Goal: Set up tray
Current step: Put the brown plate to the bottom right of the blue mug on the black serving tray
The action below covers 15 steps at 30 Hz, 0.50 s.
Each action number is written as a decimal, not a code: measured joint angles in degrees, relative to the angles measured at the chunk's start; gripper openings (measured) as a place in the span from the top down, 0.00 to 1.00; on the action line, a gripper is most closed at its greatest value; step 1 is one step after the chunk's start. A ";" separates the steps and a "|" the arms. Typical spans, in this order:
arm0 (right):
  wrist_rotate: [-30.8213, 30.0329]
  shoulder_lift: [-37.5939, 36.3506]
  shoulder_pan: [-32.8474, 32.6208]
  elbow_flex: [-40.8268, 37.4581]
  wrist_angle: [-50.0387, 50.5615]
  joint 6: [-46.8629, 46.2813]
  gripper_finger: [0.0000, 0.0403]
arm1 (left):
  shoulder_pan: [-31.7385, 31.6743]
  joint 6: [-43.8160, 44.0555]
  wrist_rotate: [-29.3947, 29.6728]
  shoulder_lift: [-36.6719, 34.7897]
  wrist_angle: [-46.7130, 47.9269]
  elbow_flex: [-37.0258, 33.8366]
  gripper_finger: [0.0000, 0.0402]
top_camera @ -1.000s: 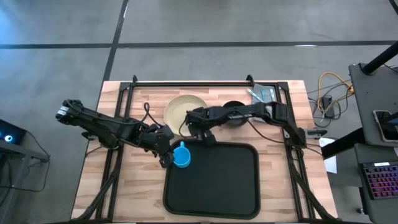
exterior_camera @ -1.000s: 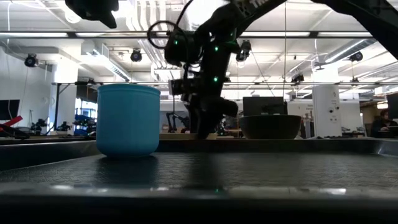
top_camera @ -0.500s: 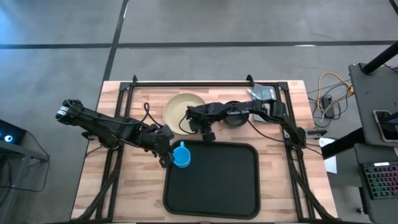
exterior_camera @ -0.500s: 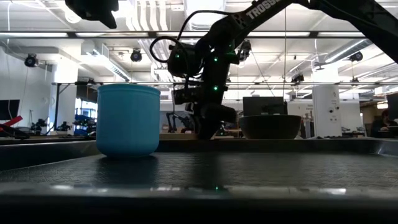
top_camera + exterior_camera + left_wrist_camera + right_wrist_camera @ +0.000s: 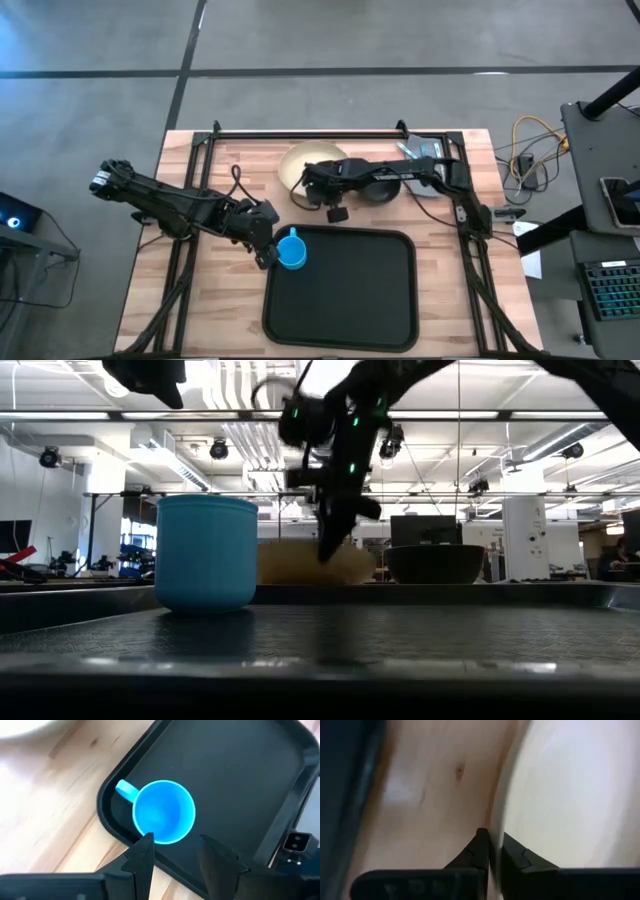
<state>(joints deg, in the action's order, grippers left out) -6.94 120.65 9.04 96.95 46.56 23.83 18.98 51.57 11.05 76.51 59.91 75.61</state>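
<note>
Centrally, right gripper (image 5: pixel 322 192) pinches rim of cream plate (image 5: pixel 300 163), plate tilted above table (image 5: pixel 200 300), just behind tray (image 5: pixel 345 300). Tray: near edge of table, centre. Blue mug (image 5: pixel 291 250) stands in tray's far-left corner. Left gripper (image 5: pixel 172 851) open, hovering well above and left of mug, touching nothing. Risk: thin rim pinch may slip during transfer; plate may clip mug or tray rim on descent.

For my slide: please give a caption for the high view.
Right gripper grips the plate; blue cup on the tray.
</note>
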 joint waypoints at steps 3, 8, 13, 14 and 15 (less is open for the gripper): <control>-1.33 -4.95 -1.68 0.00 2.26 -0.10 0.97 | 0.00 0.01 0.34 0.00 1.84 0.00 0.67; -1.85 -15.21 -6.90 -0.61 8.04 -1.46 0.97 | 0.01 0.00 2.83 -0.04 5.64 0.00 0.67; -1.90 -21.40 -14.21 -2.23 12.44 -10.93 0.97 | 0.00 -0.99 5.66 -0.24 7.35 0.00 0.67; -1.98 -22.07 -15.85 -2.50 12.81 -13.11 0.97 | 0.00 -1.41 5.77 -0.26 7.27 0.00 0.67; -2.05 -22.62 -17.58 -2.80 13.49 -15.14 0.97 | 0.00 -1.73 5.81 -0.26 7.25 0.00 0.67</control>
<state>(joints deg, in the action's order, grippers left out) -8.99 98.04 -8.54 94.15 60.05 8.68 18.98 49.84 16.86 76.25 67.16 75.61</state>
